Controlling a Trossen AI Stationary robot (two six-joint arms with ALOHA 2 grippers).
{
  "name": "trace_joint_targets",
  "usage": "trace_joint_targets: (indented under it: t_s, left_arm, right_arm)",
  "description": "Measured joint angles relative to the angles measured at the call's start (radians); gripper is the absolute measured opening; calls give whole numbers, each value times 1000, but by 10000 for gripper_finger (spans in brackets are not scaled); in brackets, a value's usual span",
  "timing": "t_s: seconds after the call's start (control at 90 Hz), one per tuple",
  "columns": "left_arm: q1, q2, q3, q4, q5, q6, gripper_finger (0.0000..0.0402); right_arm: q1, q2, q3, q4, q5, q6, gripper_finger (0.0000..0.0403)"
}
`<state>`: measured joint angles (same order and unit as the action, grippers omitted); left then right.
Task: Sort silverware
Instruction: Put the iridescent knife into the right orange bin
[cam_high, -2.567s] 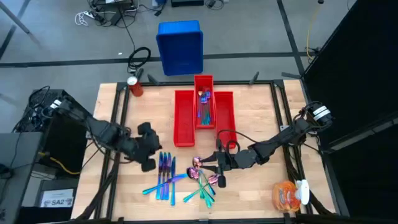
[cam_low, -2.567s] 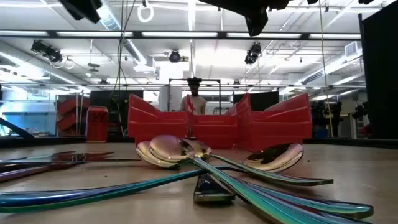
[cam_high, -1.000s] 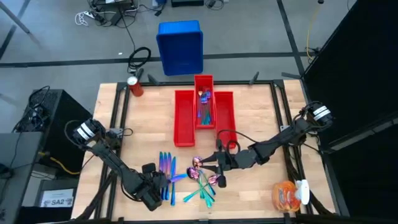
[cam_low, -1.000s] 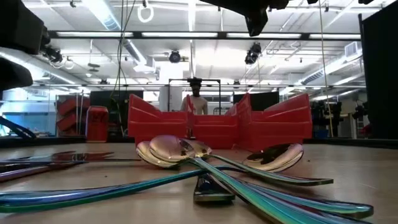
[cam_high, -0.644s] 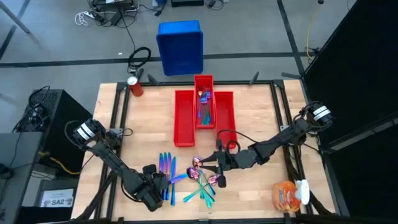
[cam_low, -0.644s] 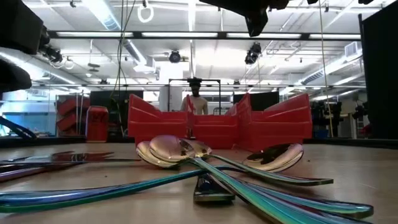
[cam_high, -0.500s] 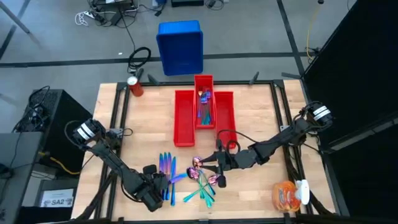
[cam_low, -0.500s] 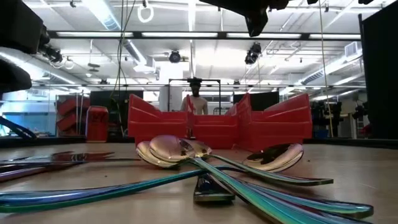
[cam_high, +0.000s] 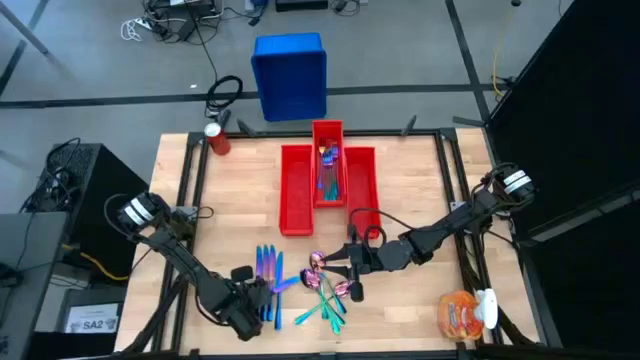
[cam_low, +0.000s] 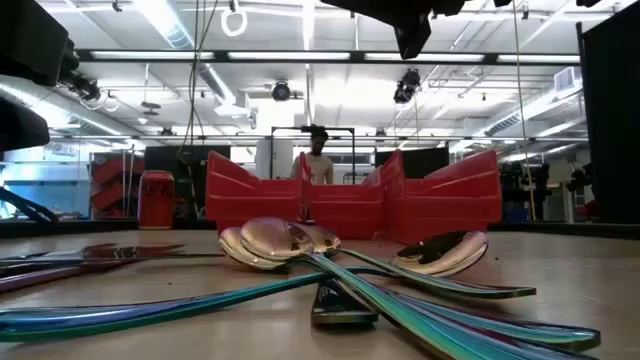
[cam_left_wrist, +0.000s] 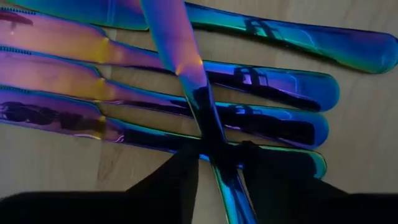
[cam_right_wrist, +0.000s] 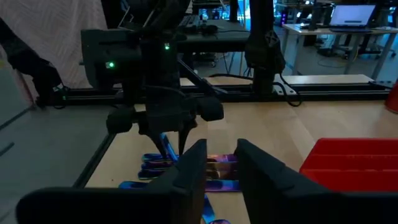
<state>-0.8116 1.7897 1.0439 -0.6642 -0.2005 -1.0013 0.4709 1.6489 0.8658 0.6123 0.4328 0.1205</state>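
Picking a knife from the row.
Left gripper (cam_left_wrist: 214, 163) pinches one knife (cam_left_wrist: 180, 59) lying across the knives (cam_high: 266, 268); next, lift clear. Right gripper (cam_right_wrist: 219, 163), slightly parted and empty, hovers beside the red bins (cam_high: 296, 190).

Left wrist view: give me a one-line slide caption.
Left gripper closing on a slim iridescent knife lying crosswise over four parallel iridescent knives on the wooden table.
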Motion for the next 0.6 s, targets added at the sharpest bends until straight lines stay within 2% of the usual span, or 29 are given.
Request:
trace_joint_targets:
  t_s: [0.311, 0.6]
  left_arm:
    - [0, 0, 0, -2, -5, 3, 15]
    - [2, 3, 40, -71, -40, 24, 7]
  right_arm:
    - [0, 0, 0, 0, 0, 0, 66]
    - [0, 0, 0, 0, 0, 0, 68]
